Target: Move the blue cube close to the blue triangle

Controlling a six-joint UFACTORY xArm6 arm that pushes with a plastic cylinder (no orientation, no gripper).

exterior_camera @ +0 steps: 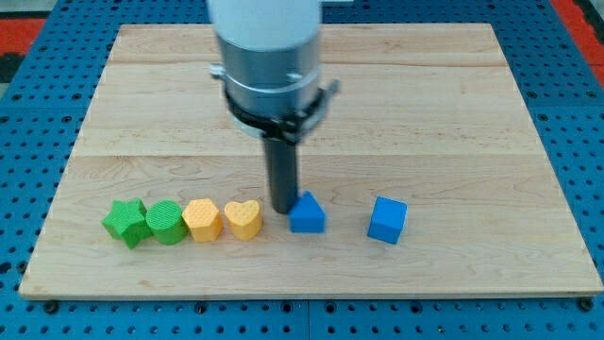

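Task not finished, by the look of it: blue cube (387,220) at lower right of centre on the wooden table (453,113), blue triangle (307,213) to its left near lower centre, the two already near each other yet apart, with a strip of bare wood between them. Remaining, as a judgement: a short slide of the cube toward the frame's left to close that gap, which first calls for getting round to the cube's right side. My tip (282,209) down on the table just beside the triangle's left edge, perhaps touching it, contact too fine to tell; so on the far side of the triangle from the cube, the triangle lying between tip and cube. No jaws on this arm at all, only the dark rod under the grey collar, so nothing spread, pressed or pinched. Further left along the same lower row: yellow heart (243,219), yellow block (202,220) of rounded many-sided shape, green cylinder (165,223) and green star (126,222), close together and clear of the cube's likely path.
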